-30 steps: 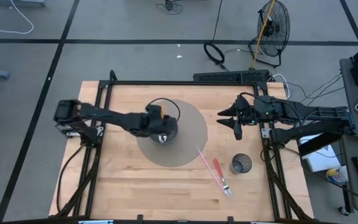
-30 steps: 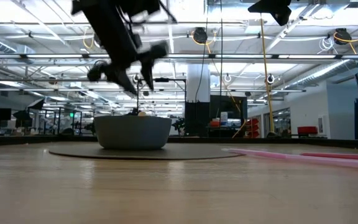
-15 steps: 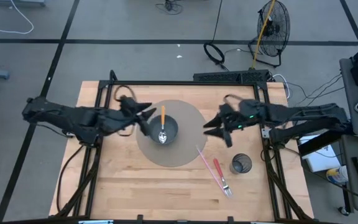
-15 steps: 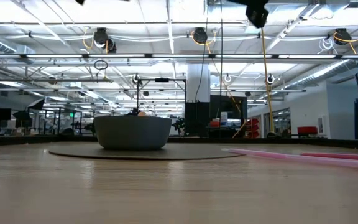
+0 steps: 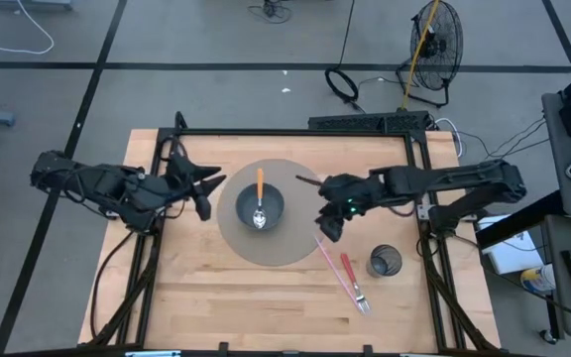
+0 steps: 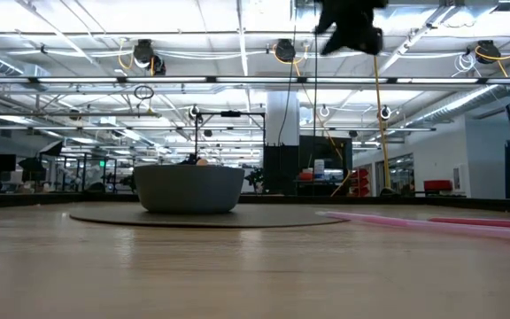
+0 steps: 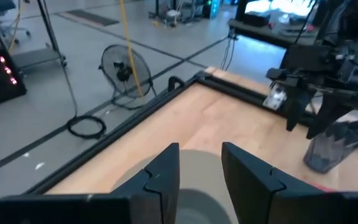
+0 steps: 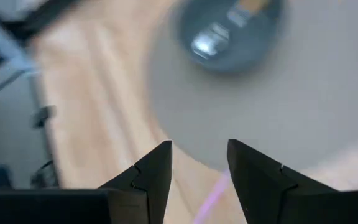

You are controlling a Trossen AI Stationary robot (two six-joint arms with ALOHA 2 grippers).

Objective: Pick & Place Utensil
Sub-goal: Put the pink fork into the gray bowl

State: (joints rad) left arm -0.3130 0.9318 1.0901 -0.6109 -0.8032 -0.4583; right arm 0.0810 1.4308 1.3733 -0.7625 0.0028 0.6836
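High view: resting in bowl (image 5: 263, 207), orange-handled spoon (image 5: 259, 196); hovering with jaws apart over mat edge above pink utensil (image 5: 331, 265), right gripper (image 5: 327, 220); parked beside mat, jaws apart, left gripper (image 5: 202, 188).

Right wrist view: showing fingers (image 8: 150, 175) spread, empty.

Judging next: descending, aligning across handle, closing.

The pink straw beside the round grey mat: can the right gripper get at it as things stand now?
Probably yes. The right gripper is open and hovers near the upper end of the thin pink straw, which lies bare on the wooden table. Nothing lies between them; the red-handled fork is alongside.
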